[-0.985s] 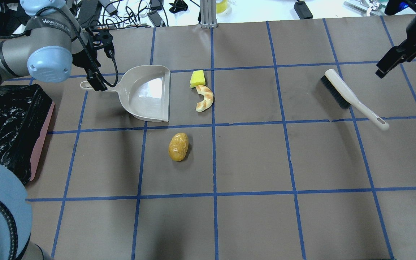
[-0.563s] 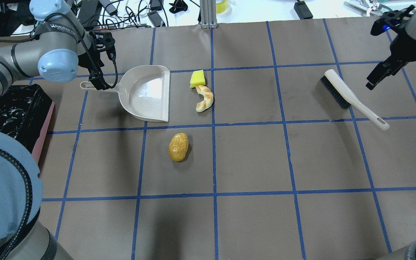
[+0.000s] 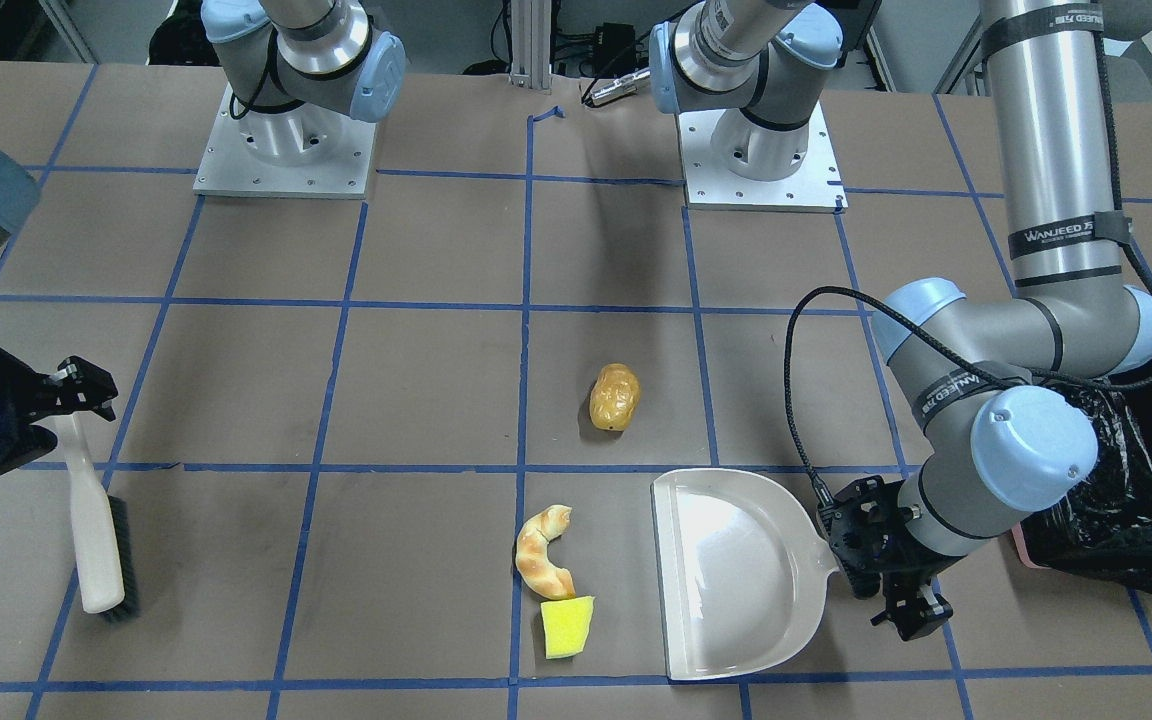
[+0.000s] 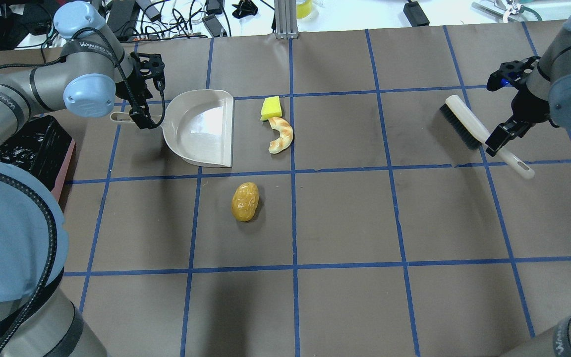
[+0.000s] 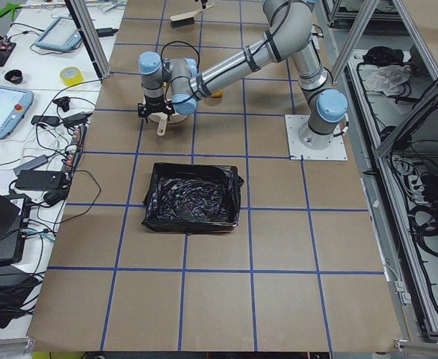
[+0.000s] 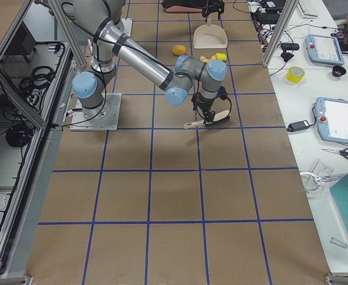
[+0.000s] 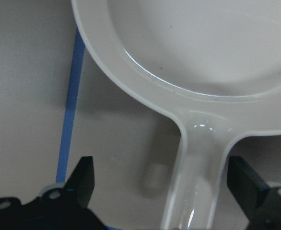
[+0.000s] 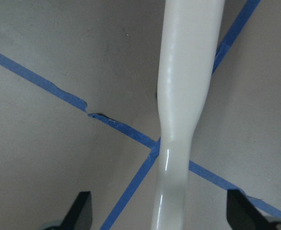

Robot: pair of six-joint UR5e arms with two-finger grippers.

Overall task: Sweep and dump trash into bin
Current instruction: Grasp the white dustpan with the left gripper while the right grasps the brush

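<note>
The trash lies on the table: a golden-brown potato lump [image 4: 245, 201], a tan croissant piece [image 4: 281, 134] and a yellow sponge block [image 4: 271, 107] touching the croissant's far end. The bin [image 4: 28, 148], a pink box with a black bag, stands at the left edge. My left gripper [image 4: 142, 120] is open, and its fingers [image 7: 84, 184] straddle the white dustpan's [image 4: 201, 126] handle. My right gripper [image 4: 496, 141] is open, and its fingers [image 8: 80, 211] straddle the white brush's [image 4: 466, 124] handle [image 8: 186, 96].
The dustpan's open mouth faces the sponge and croissant, a short gap away. The potato lies one grid square nearer the robot than the dustpan. Cables and gear lie beyond the table's far edge [image 4: 315, 27].
My right gripper has come down and to the left, from beyond the brush to over its handle. My left gripper has shifted slightly right along the dustpan handle. The trash, dustpan and brush have not moved.
</note>
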